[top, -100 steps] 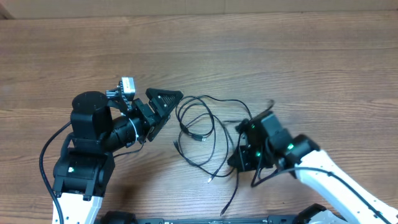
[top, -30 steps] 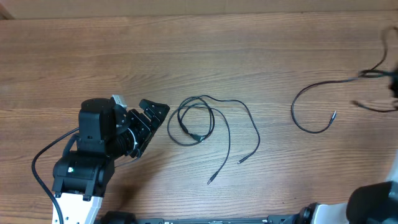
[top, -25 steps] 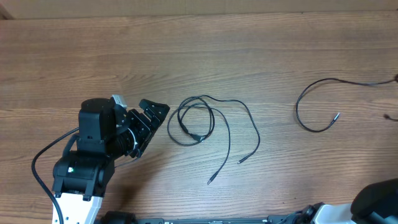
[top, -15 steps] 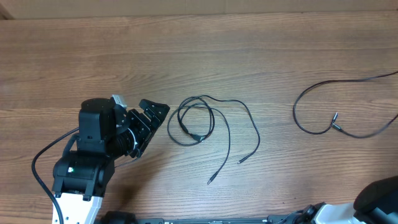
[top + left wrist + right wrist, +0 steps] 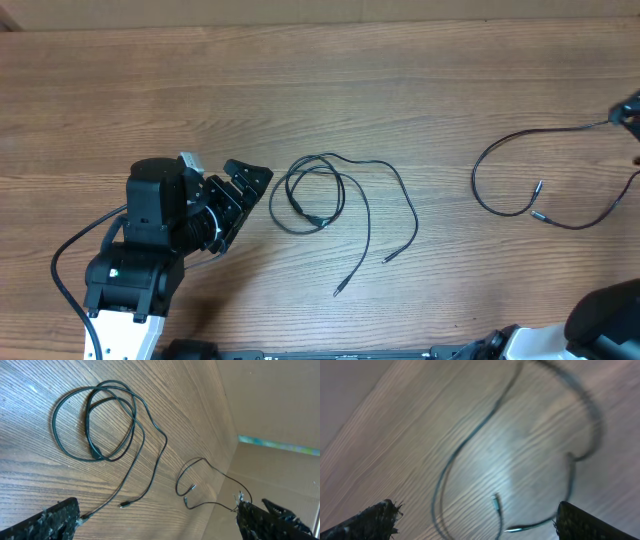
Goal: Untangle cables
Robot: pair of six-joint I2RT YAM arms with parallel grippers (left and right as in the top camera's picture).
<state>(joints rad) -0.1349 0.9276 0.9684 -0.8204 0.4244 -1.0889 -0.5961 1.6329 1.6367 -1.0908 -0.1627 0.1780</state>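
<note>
While cables [image 5: 318,221] lie on wood-grain tbl [image 5: 300,80] | L claw [image 5: 159,519] + R claw [image 5: 477,520]: spread wide, empty | tan wall [image 5: 270,405] behind

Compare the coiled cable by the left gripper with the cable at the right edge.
The coiled cable overlaps itself in loops; the right cable lies in one open curve. The coiled cable lies wholly within the overhead view; the right cable runs off its right side. Both are thin and black.
</note>
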